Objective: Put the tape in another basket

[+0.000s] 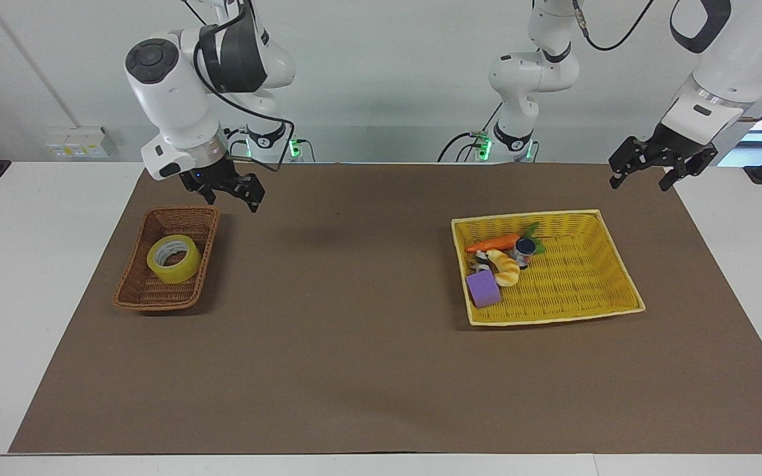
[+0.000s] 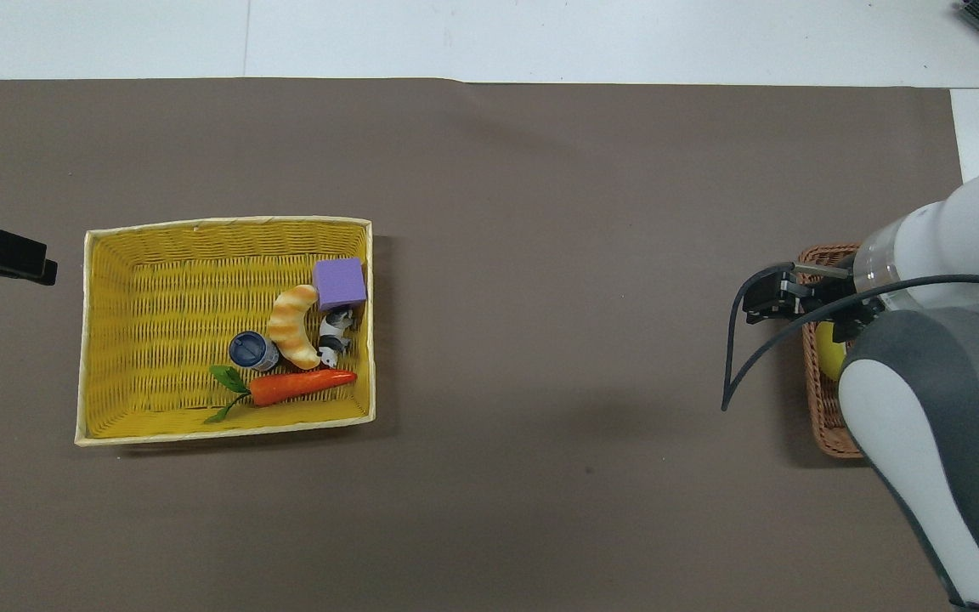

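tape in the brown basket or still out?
In. The tape lies flat, core hole up, inside the brown basket; neither gripper touches it. The right gripper is raised above the mat beside the basket.

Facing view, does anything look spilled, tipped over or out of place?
Nothing stands out. The tape lies inside the brown basket, and the yellow basket holds its items; nothing is spilled on the table.

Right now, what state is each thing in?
tape: lying flat in the brown basket, not held
yellow basket: holds carrot, bread, purple block, small can
right gripper: open, empty, raised beside the brown basket
left gripper: open, empty, waiting
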